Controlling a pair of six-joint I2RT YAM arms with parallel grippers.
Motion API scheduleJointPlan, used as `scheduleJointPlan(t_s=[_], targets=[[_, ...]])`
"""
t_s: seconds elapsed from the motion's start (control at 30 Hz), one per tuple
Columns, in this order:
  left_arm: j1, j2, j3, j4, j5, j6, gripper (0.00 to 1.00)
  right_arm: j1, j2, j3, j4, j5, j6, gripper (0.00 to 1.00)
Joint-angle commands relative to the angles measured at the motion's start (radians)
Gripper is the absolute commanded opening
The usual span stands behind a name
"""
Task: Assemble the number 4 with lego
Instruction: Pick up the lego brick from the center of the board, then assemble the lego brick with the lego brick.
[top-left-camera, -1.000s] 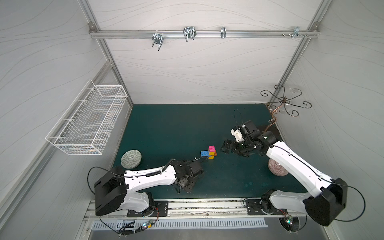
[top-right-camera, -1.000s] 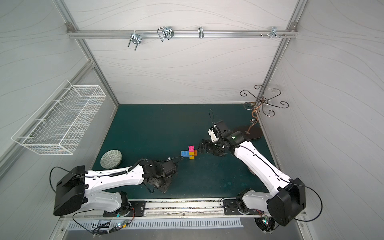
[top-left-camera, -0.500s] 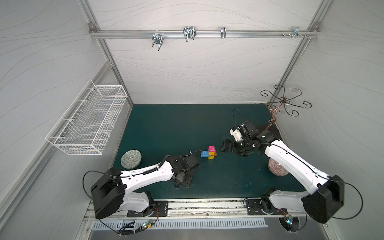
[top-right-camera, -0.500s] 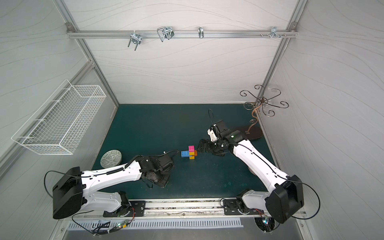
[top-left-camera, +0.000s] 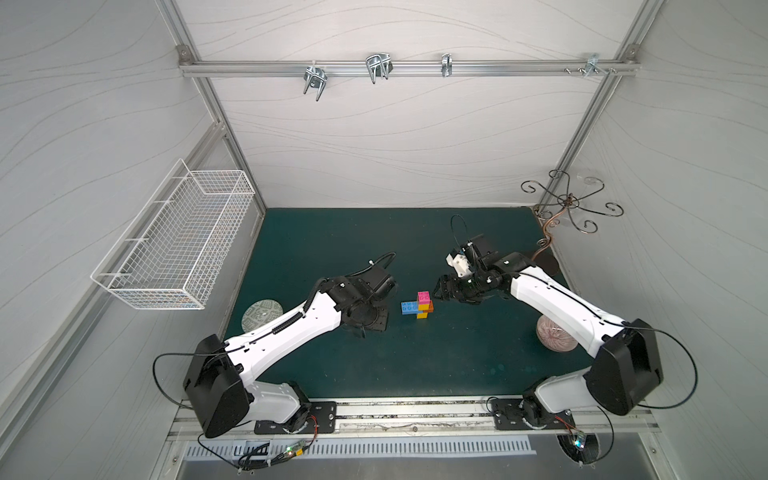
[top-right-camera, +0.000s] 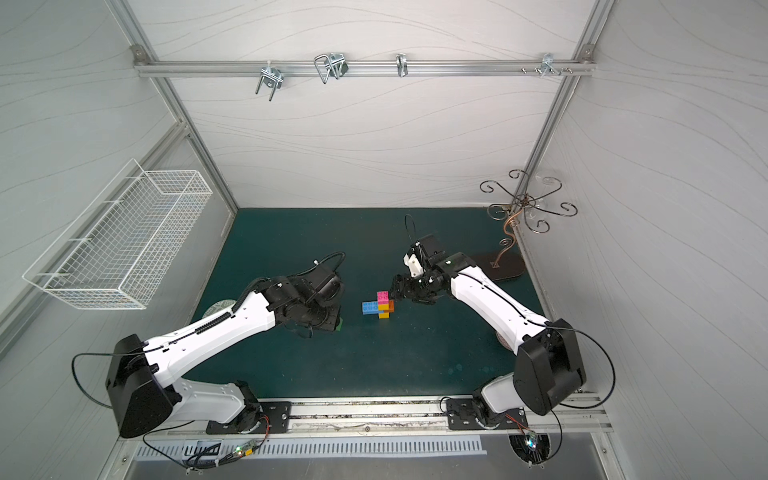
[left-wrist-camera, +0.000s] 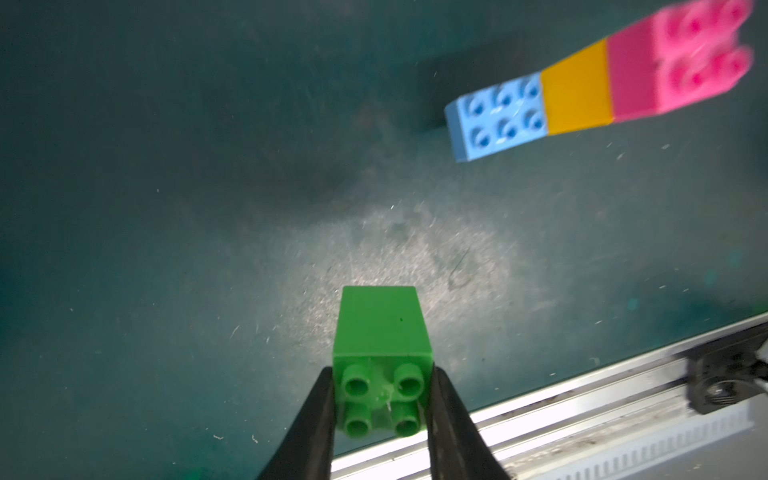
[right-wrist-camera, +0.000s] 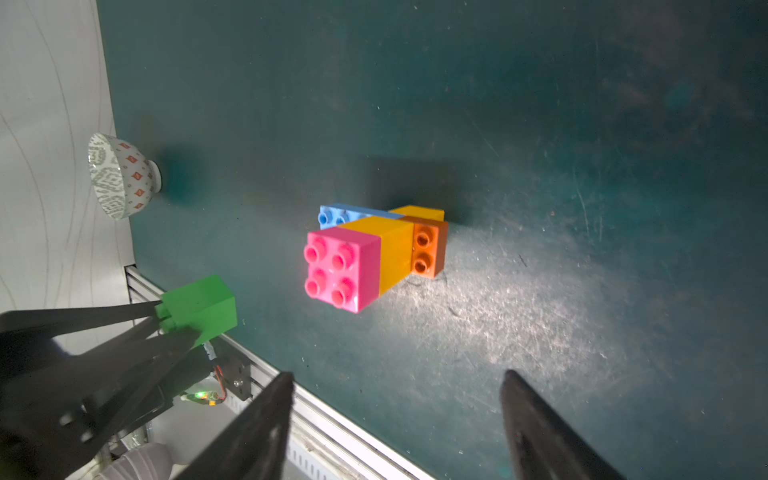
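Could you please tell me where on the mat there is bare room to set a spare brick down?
Bare mat lies at the back along the wall, and in front, between the number 4 and the rail. The middle is crowded: the left gripper, shut on the green brick, and the open right gripper flank it.

Wire basket (top-left-camera: 174, 245), patterned bowl (right-wrist-camera: 120, 176), scrolled stand (top-left-camera: 569, 203)
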Motion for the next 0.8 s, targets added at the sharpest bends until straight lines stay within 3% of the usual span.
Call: scheduleJointPlan(t_s=[0.0, 0.4, 0.77], targets=[[0.006, 0.054, 0.105, -0.03, -0.003, -0.047, 0.0, 0.012, 0.035, 0.047, 0.039, -0.003, -0.014, 0.68], [0.006, 0.193, 0.311, -0.058, 0.015, -0.086, 0.0, 0.056, 0.142, 0.102, 0.07, -0.001, -0.028, 0.5], [0.006, 0.276, 0.365, -0.064, 0.014, -0.081, 0.0, 0.061, 0.15, 0.061, 0.099, -0.001, -0.016, 0.42]])
